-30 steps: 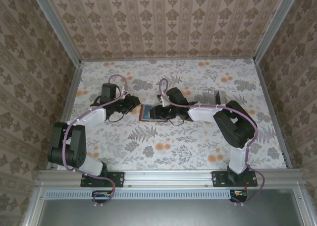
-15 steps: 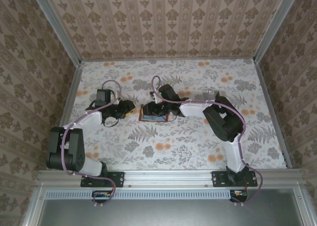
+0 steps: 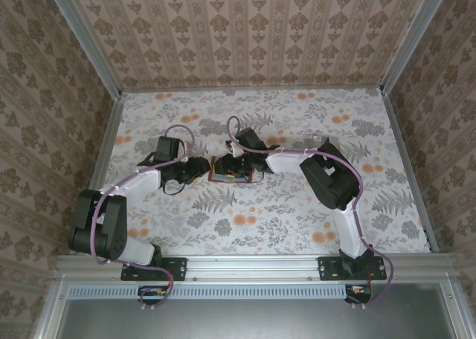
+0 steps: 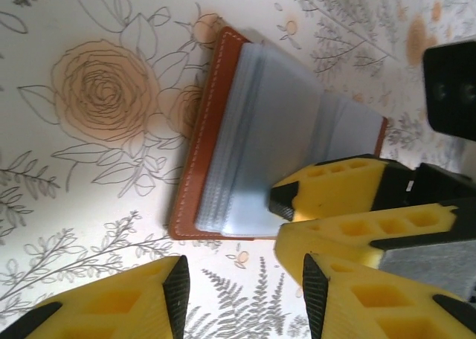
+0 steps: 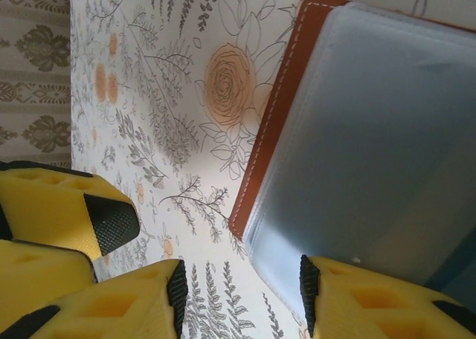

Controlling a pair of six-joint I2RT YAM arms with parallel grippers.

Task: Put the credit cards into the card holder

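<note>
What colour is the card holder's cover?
The holder is reddish-brown with pale stitching; the left wrist view shows it best.

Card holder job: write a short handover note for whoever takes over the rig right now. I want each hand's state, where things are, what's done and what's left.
The left hand is open and empty, low over the floral cloth beside the card holder.
The right hand is open with nothing between its fingers, at the holder's corner.
The card holder lies open on the cloth with its clear sleeves facing up.
Done: a bluish card appears to sit in the sleeves, but I cannot tell how many cards are in.
Left: find any loose cards, slide them in, and check that they are seated.
</note>
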